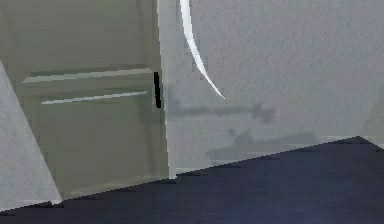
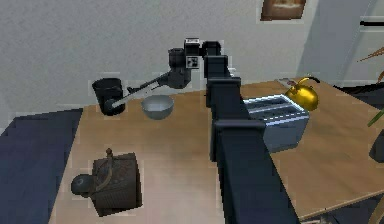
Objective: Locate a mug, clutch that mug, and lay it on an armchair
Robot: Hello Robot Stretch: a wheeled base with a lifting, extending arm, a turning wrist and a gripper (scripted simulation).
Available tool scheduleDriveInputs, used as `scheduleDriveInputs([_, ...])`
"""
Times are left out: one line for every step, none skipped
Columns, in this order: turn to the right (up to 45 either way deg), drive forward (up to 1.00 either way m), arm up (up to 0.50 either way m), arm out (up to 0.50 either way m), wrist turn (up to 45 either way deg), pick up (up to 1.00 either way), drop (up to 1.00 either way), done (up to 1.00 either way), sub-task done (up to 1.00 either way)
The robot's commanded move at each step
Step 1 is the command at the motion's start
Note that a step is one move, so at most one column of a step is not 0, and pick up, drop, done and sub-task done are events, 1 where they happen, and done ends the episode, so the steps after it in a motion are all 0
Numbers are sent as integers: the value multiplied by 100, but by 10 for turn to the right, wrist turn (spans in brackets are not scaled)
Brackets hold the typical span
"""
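Observation:
A dark mug (image 2: 107, 96) shows at the far left corner of the wooden table (image 2: 180, 150) in the arm side view. The arm's dark bar (image 2: 240, 150) rises over the table's middle. My gripper (image 2: 127, 94) reaches left from its far end, and its thin fingers (image 2: 150, 84) end right at the mug. The mug's base overlaps the tabletop's edge, so I cannot tell whether the gripper holds it or whether it stands on the table.
On the table are a grey bowl (image 2: 157, 106), a silver toaster (image 2: 277, 120), a yellow kettle (image 2: 303, 93) and a dark box-shaped thing with a round ornament (image 2: 108, 180). A picture (image 2: 283, 8) hangs on the wall. The forward view has a pale door (image 1: 90, 95), a grey wall and dark floor (image 1: 260, 185).

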Motion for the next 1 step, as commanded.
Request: scheduleDriveInputs([0, 0, 0, 0, -450, 0, 0, 0, 0])
